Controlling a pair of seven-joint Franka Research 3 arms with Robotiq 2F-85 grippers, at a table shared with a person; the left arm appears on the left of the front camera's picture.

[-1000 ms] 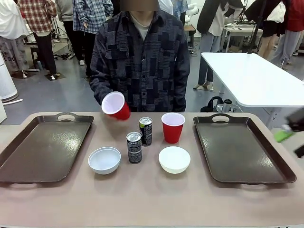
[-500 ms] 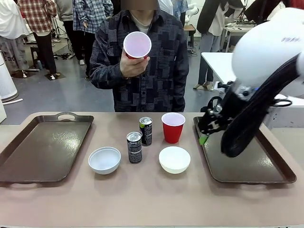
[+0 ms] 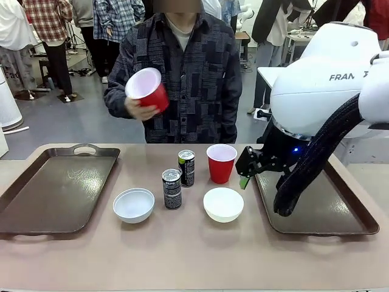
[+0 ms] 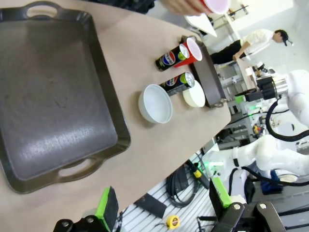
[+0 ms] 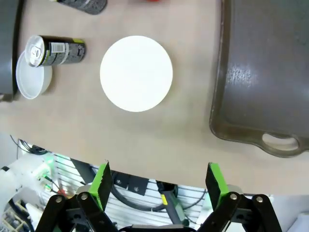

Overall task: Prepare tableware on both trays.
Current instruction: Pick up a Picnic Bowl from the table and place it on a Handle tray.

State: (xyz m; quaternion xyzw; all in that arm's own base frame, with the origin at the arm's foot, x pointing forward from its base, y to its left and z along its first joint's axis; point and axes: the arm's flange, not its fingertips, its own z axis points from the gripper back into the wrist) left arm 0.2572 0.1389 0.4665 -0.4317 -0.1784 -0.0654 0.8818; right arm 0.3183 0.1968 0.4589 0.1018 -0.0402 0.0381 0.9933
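Right gripper (image 3: 246, 175) is spread wide open with nothing in it, hanging well above the table near the inner edge of the right tray (image 3: 322, 210), some way off from the red cup (image 3: 220, 163) standing on the table (image 3: 182, 255). On its wrist cam the cream bowl (image 3: 223, 204) sits pretty much dead ahead of the fingers, so my guess is that's the first pick. Makes sense, it's the closest piece to that tray and a short hop over the rim. Left gripper (image 4: 163, 202) is also wide open and empty, parked out past the near edge of the table by the left tray (image 3: 55, 188), probably just waiting its turn. Both trays are bare. Everything else is bunched in the middle between them: the other bowl (image 3: 134, 205), the front can (image 3: 172, 188) and the back can (image 3: 186, 168). The second red cup (image 3: 148, 91) isn't on the table at all; the person's hand (image 3: 137, 108) holds it tipped, well above the far edge. Stuff to watch: the standing cup is just beyond the cream bowl, and the arm's black cable (image 3: 304, 176) droops over the right tray.
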